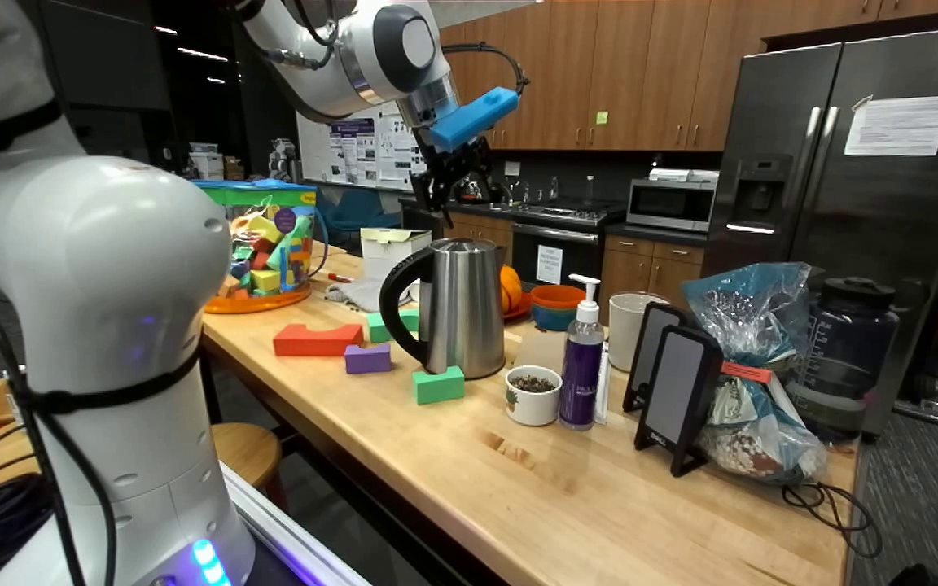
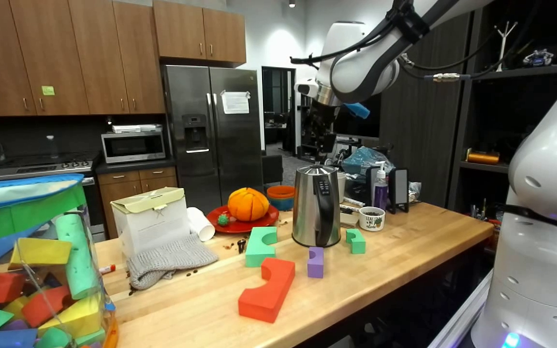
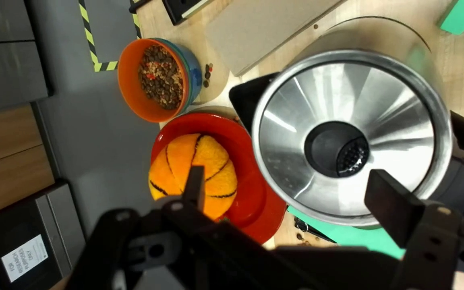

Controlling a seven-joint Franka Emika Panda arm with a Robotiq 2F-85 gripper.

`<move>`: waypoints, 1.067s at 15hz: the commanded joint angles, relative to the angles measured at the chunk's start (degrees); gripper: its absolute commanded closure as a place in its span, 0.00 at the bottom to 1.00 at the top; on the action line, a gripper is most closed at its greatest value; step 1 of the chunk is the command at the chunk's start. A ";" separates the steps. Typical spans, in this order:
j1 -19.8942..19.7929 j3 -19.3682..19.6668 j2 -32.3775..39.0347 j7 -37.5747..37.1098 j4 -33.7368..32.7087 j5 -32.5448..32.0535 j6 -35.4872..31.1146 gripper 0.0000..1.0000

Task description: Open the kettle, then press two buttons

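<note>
Kettle [image 1: 462,313] is stood upright on the surface [image 1: 640,521], set in from the long edge beside which the robot base [image 1: 123,391] is mounted; in both exterior views it is found just below the pincer [image 3: 286,181], its long axis vertical and its handle [image 2: 326,217] turned roughly toward that edge. The pincer is spread wide, and nothing is gripped. No contact with the steel lid [image 3: 344,143] is shown. In the wrist view the lid is not centred between the fingers [image 3: 393,205]: it is offset toward the handle-side finger, by which its rim is partly covered, while the opposite finger is seen against the orange pumpkin [image 3: 216,169]. On this offset the coming move seems to be hinged: a shift toward the handle, and so toward the robot-side edge, is probably needed before the pincer is lowered, though the offset may be exaggerated by the camera angle. The lid is judged not yet opened; the button panel [image 2: 324,186], high on the handle, is left for afterwards.
</note>
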State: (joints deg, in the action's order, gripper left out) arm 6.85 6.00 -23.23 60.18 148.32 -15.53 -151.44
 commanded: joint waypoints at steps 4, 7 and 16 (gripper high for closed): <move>-0.82 -1.31 -0.47 -2.61 -0.31 0.80 3.31 0.00; -0.79 -1.39 -0.59 -3.46 -0.13 0.70 2.73 0.00; -0.83 -0.97 2.49 -5.22 -1.07 1.06 1.92 0.00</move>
State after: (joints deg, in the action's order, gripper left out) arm 6.84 5.29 -22.34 55.40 148.30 -15.35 -149.17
